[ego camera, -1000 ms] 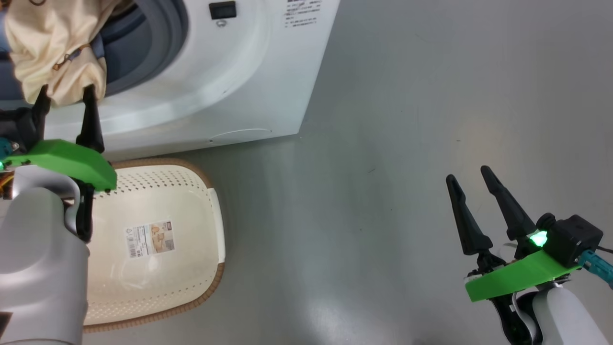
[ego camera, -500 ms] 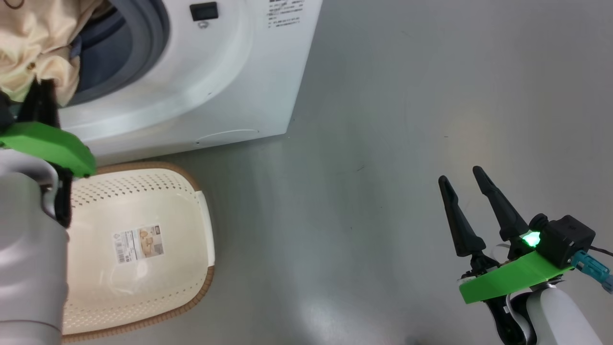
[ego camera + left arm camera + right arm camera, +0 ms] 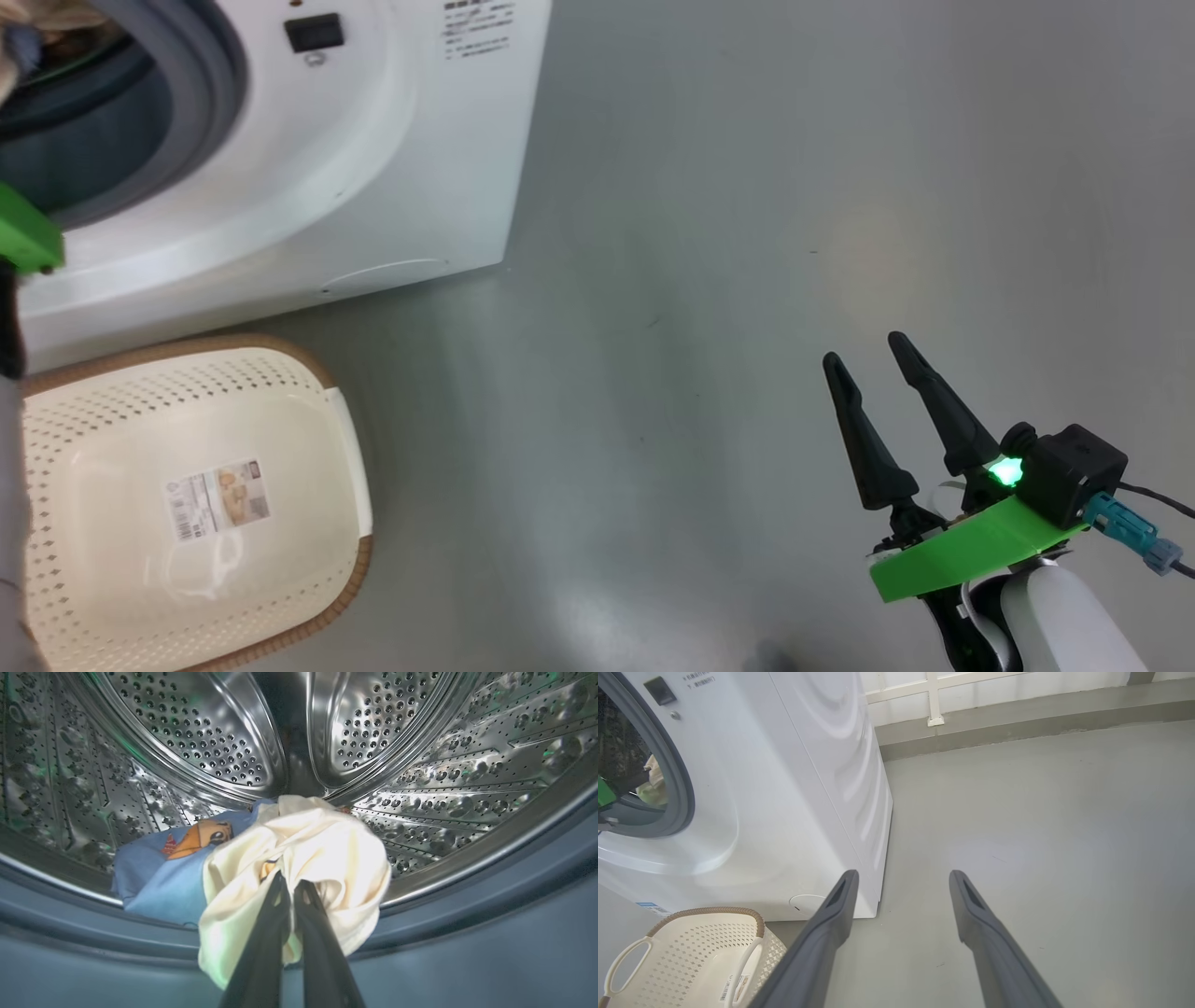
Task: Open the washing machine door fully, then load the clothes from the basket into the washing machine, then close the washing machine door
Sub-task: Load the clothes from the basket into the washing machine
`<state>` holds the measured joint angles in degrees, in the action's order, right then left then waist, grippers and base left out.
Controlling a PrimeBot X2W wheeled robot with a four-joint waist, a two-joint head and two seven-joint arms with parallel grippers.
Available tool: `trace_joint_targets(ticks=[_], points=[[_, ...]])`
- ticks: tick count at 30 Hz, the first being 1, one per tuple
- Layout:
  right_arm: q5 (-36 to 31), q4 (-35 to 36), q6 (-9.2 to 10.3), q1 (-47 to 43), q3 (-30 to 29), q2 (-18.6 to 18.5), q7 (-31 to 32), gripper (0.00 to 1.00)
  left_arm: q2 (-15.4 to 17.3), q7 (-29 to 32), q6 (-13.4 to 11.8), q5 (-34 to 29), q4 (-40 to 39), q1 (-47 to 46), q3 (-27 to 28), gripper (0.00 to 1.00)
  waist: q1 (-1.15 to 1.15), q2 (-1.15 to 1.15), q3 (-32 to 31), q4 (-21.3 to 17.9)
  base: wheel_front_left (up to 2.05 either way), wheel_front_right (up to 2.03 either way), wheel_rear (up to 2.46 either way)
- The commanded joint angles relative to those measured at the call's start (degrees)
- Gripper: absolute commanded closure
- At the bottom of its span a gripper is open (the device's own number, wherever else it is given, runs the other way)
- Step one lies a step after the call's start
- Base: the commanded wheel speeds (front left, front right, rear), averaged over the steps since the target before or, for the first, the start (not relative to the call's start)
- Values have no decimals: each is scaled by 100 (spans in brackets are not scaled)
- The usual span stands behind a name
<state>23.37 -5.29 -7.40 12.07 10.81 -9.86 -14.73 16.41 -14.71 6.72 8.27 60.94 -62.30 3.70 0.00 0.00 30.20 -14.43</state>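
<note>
Drum (image 3: 187, 732) behind, frame centre: your left gripper (image 3: 292, 881) pinches a bunched fold of the limp, light cream garment (image 3: 336, 858); right gripper (image 3: 864, 349) spread.

The left claw (image 3: 290, 880), spread wide below the soft cream fabric garment (image 3: 336, 858) a second ago, has closed tight on it. Claw and garment have pushed from the machine's mouth into the perforated steel drum (image 3: 210, 742).
</note>
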Motion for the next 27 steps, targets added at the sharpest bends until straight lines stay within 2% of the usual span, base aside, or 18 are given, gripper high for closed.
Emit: trace_joint_targets(ticks=[1,6,10,14,19,25,26,27], points=[[36,136,-9,38,163,-31,-27,0,332,-29,-72,11,-101,-163,94,100,0,0,52,-103,0,0,0],[49,155,-9,49,212,-30,-27,0,483,-29,-225,-18,-343,-396,185,100,0,0,117,-237,0,0,0],[55,178,-9,52,243,-32,-27,0,569,-29,-382,75,-913,-453,479,100,0,0,160,-317,0,0,0],[54,197,-9,55,244,-26,-27,0,494,-29,-333,2,-1196,-339,518,100,0,0,196,-331,0,0,0],[52,159,-9,55,321,-10,-27,0,416,-29,-168,-118,-696,-257,342,100,0,0,148,-347,0,0,0],[77,138,-9,54,409,-45,-27,0,468,-29,-46,-193,-46,-429,131,100,0,0,85,-393,0,0,0],[82,142,-9,54,409,-53,-27,0,475,-29,-33,-183,17,-468,120,93,0,0,81,-395,0,0,0],[86,143,-9,50,408,-60,-27,0,476,-29,-23,-169,105,-497,112,71,0,0,72,-396,0,0,0]])
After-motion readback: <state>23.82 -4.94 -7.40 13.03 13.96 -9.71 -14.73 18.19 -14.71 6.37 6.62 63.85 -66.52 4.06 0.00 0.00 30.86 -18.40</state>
